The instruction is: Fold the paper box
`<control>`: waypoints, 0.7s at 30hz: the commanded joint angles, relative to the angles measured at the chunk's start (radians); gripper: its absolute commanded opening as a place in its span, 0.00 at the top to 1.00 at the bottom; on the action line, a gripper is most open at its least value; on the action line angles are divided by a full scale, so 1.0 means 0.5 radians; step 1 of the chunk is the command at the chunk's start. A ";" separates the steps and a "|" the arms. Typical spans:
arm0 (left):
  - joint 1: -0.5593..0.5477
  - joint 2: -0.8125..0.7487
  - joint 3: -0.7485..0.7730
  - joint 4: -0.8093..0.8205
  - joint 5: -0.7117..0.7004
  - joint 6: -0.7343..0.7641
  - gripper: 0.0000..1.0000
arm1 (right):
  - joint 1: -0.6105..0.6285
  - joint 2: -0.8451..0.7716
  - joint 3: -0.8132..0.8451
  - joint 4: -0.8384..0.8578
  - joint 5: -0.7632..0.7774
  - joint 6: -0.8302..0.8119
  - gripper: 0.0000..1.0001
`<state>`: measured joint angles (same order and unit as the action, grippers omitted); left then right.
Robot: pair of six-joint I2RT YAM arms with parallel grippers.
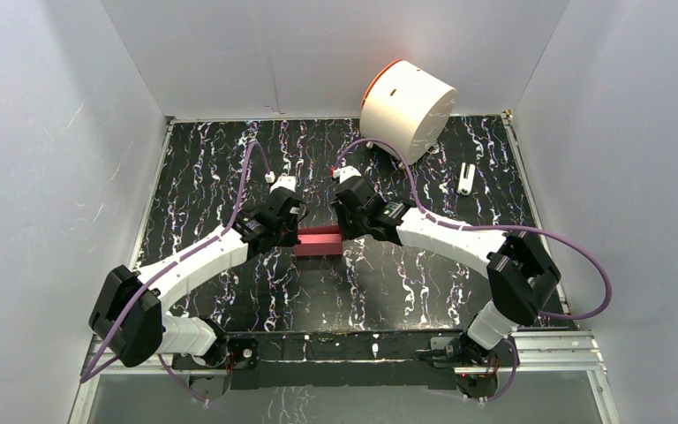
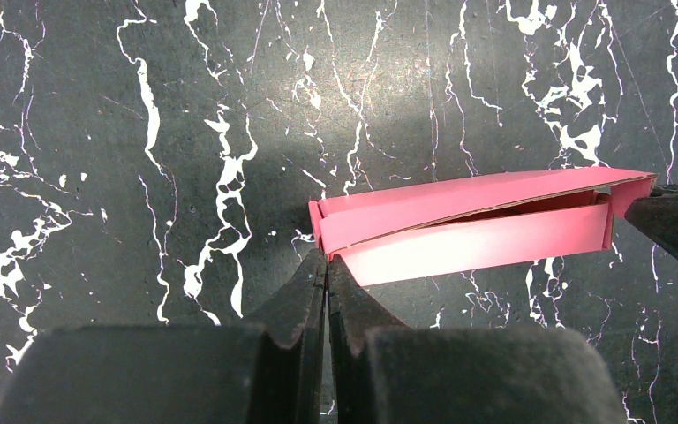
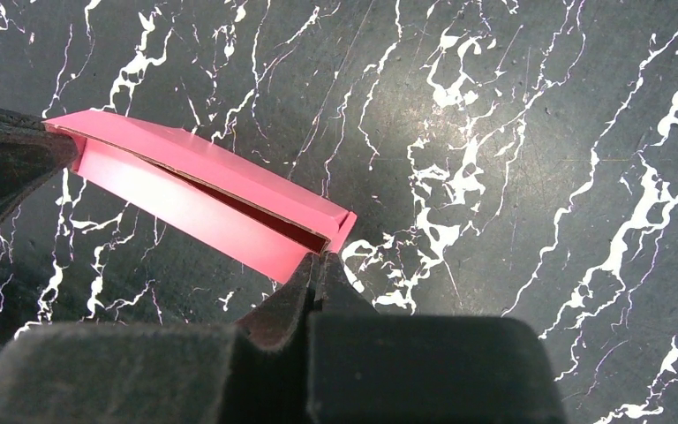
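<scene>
The paper box point(image 1: 318, 240) is a small flat pink-red rectangular box, partly folded, at the middle of the black marbled table point(image 1: 229, 168). Its top panel gapes a little along one long side in the left wrist view point(image 2: 459, 221) and in the right wrist view point(image 3: 203, 199). My left gripper point(image 1: 297, 235) is shut, its tips point(image 2: 327, 258) pinching the box's left end wall. My right gripper point(image 1: 342, 231) is shut, its tips point(image 3: 322, 258) pinching the box's right end wall. Each gripper shows at the far end of the box in the other's wrist view.
A large white cylinder with an orange rim point(image 1: 406, 108) lies on its side at the back right. A small white object point(image 1: 466, 178) lies to its right. White walls enclose the table on three sides.
</scene>
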<state>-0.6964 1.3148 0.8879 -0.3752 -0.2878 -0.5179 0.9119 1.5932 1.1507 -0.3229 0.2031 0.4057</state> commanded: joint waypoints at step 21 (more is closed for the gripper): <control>-0.034 -0.023 -0.135 -0.064 0.156 -0.077 1.00 | 0.073 -0.006 -0.079 0.085 0.002 0.075 1.00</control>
<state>-0.6964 1.2980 0.8635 -0.3489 -0.2878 -0.5362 0.9253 1.5925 1.1339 -0.3042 0.2340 0.4210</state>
